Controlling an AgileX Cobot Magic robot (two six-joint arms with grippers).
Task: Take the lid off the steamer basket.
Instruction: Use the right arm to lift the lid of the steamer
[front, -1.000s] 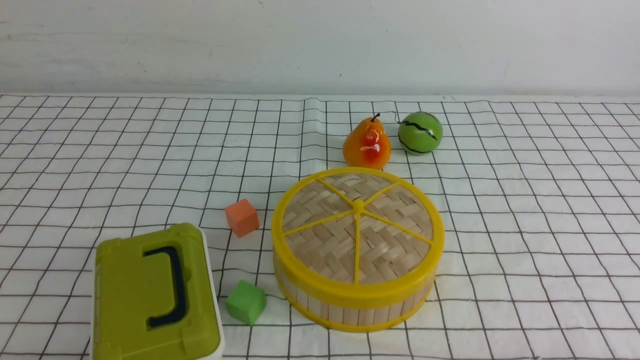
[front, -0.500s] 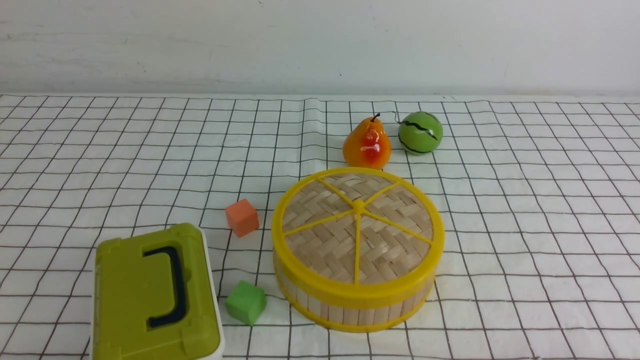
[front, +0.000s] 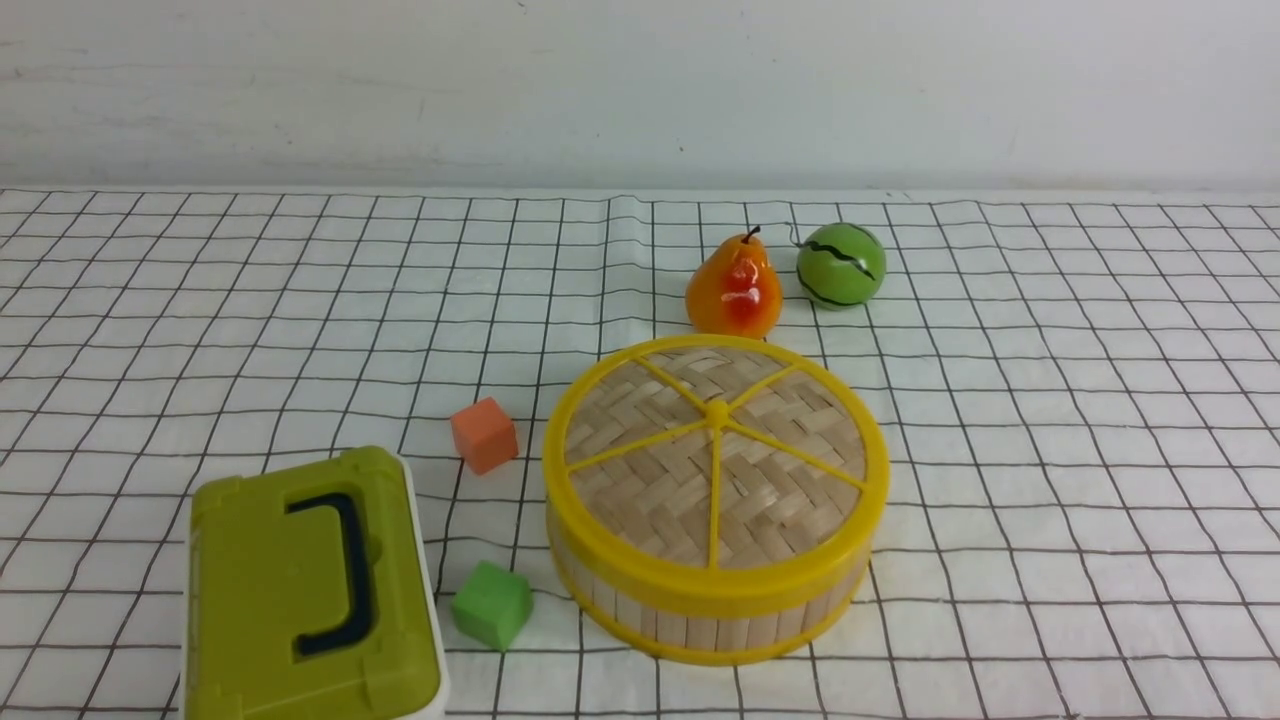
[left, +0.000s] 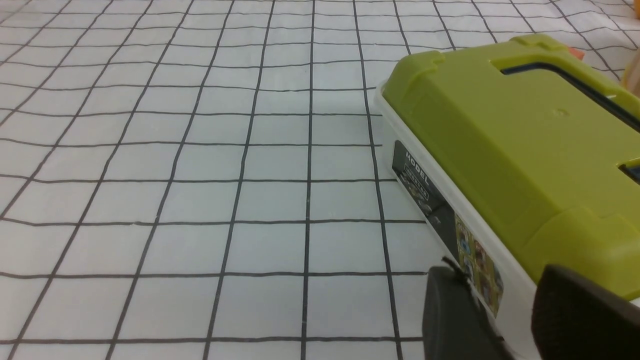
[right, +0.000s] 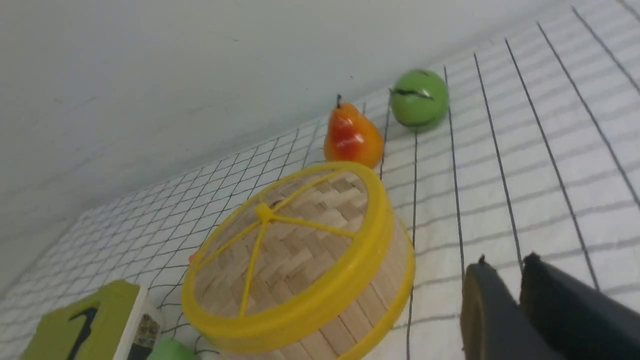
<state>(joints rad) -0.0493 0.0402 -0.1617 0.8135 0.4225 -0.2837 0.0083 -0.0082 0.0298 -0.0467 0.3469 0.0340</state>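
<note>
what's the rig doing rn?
Nothing is being handled at the moment. The lid is still on the steamer basket, and neither arm shows in the front view. The left gripper is near the olive-green box; the right gripper, slightly parted, is off to the basket's right.

Front view: near end of the olive-green box (front: 270, 600) cut off by the frame edge. Basket interior hidden under the lid (front: 650, 470); far wall of the steamer basket (front: 700, 632) also out of sight. Pear (front: 733, 290): base partly masked by the lid. Left wrist view: box label's (left: 425, 192) small print too tiny to read; gripper fingers (left: 452, 315) cropped. Right wrist view: grid cloth (right: 550, 210) blurred in places.
</note>
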